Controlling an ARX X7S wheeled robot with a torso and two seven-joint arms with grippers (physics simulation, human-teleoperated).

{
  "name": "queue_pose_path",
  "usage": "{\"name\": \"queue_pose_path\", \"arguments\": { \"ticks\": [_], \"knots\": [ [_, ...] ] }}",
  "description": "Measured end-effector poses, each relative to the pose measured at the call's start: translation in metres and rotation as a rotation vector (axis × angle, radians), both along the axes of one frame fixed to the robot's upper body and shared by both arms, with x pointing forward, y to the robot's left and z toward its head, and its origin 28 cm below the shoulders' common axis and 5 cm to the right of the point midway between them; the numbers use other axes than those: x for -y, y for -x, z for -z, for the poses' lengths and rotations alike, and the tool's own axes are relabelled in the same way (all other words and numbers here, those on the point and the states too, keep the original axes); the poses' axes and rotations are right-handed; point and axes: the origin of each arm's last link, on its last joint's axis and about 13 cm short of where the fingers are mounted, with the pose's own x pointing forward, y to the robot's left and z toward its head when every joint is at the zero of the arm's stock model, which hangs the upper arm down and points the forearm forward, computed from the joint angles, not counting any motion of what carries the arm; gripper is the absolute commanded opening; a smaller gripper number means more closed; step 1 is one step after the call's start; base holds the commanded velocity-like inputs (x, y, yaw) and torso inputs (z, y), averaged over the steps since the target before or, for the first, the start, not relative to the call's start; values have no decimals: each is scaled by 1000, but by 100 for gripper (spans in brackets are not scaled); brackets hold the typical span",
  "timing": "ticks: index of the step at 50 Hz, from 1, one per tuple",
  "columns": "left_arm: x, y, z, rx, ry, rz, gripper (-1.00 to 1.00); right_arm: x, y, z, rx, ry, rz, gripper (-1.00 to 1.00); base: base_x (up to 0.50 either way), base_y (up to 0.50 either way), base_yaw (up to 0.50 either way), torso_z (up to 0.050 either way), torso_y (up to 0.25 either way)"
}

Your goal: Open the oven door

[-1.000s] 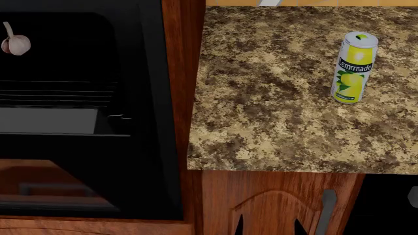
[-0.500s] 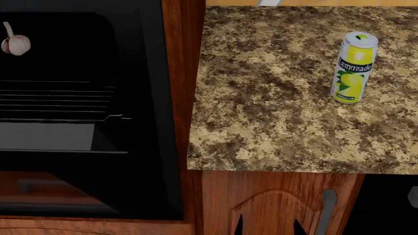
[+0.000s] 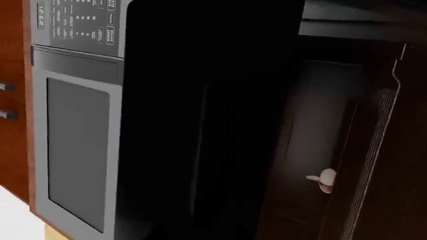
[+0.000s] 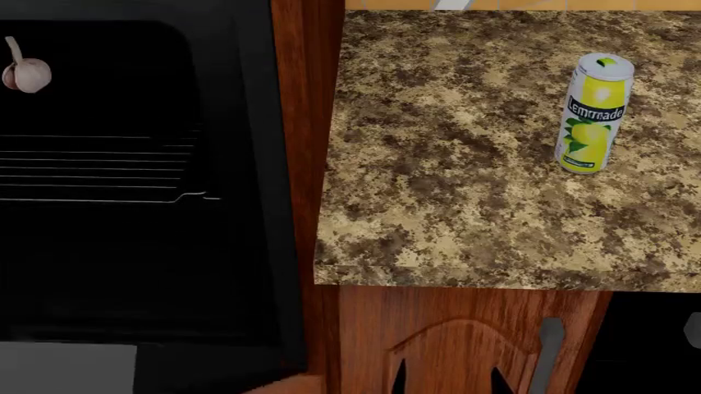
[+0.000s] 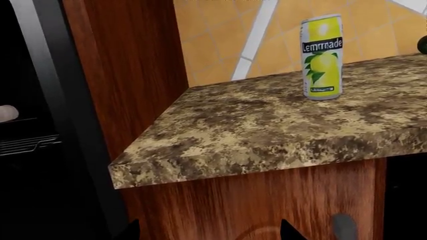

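Oven door (image 4: 66,368) swung down, only grey strip of it visible at lower left edge of head view. Oven cavity (image 4: 110,98) exposed, wire rack (image 4: 104,168) inside, garlic bulb (image 4: 28,74) at back. Lemonade can (image 4: 593,113) upright on granite counter (image 4: 438,189), well apart from oven. Right claw open; state of left cannot be told.
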Motion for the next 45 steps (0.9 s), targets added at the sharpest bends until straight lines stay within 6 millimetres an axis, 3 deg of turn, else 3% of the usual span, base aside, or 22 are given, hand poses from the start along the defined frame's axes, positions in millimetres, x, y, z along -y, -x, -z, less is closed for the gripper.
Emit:
{"name": "queue_pose_path", "arguments": {
  "ticks": [19,45],
  "knots": [
    [12,59,51,-51,134,7,-100,-1,0,-1,3,-1,-3,100,6,1,0,0,0],
    [25,114,91,-203,252,-16,-100,-1,0,-1,2,2,-4,100,8,5,-1,0,0]
  ]
}}
